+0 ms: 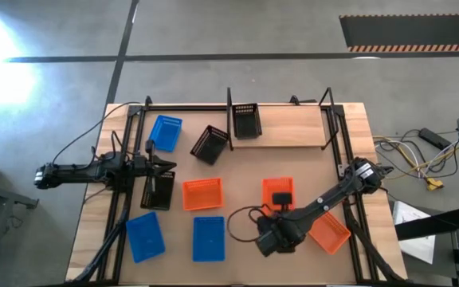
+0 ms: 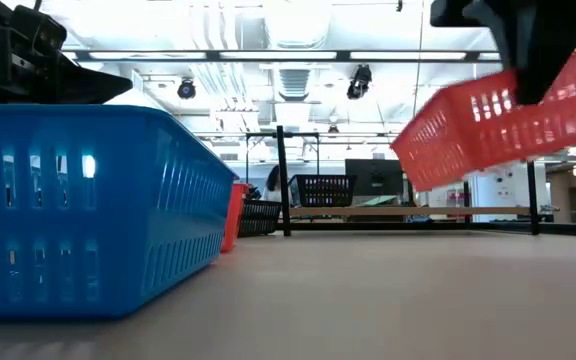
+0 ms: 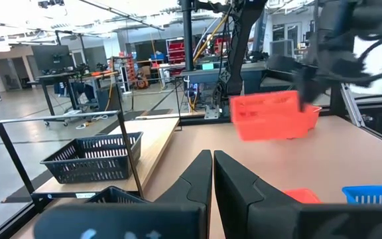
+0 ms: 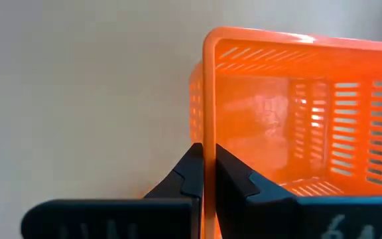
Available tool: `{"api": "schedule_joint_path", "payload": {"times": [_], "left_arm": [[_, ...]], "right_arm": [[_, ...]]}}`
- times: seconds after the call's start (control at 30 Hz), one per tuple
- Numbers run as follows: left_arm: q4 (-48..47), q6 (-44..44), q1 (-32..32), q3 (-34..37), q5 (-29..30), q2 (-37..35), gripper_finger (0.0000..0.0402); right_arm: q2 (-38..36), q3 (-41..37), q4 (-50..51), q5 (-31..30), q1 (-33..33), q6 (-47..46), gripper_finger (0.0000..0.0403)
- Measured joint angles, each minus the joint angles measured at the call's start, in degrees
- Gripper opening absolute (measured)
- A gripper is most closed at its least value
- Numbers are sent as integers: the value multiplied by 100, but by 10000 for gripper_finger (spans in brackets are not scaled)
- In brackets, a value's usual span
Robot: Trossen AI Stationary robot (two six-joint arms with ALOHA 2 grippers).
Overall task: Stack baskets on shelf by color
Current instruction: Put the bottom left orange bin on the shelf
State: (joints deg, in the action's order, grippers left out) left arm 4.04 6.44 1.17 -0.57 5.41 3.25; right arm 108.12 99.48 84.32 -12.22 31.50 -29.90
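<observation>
Above the worktop (image 1: 237,163): right end effector (image 4: 204,174) pinching orange basket (image 4: 297,126) rim; thin wall-grip, tilted load may slip.

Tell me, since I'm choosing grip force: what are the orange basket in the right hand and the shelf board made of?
Orange basket: apparently thin moulded plastic, slightly glossy, slotted walls glowing through. Shelf board: seemingly light wood with a matt finish.

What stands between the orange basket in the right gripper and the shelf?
Nothing visible blocks it. The right gripper holds the orange basket clear of the table; the shelf has bare plank beside its one black basket.
</observation>
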Motion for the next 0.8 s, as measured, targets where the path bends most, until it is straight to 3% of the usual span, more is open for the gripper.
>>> {"api": "schedule_joint_path", "payload": {"times": [0.1, 0.27, 0.53, 0.67, 0.8], "left_arm": [[-1, -2, -2, 0, 0, 0, 0], [-1, 0, -1, 0, -2, 0, 0], [-1, 0, -2, 1, -2, 0, 0], [-1, -2, 0, 0, -2, 0, 0], [-1, 0, 0, 1, 0, 0, 0]], "right_arm": [[-386, -357, 311, -456, -283, 509, 12], [-1764, -1398, -224, -732, -1182, 1322, 12], [-3597, -3147, -2418, -791, -3515, 4838, 12], [-3982, -3821, -3774, -516, -4784, 5690, 12], [-3975, -4332, -4900, 343, -5823, 6186, 12]]}}
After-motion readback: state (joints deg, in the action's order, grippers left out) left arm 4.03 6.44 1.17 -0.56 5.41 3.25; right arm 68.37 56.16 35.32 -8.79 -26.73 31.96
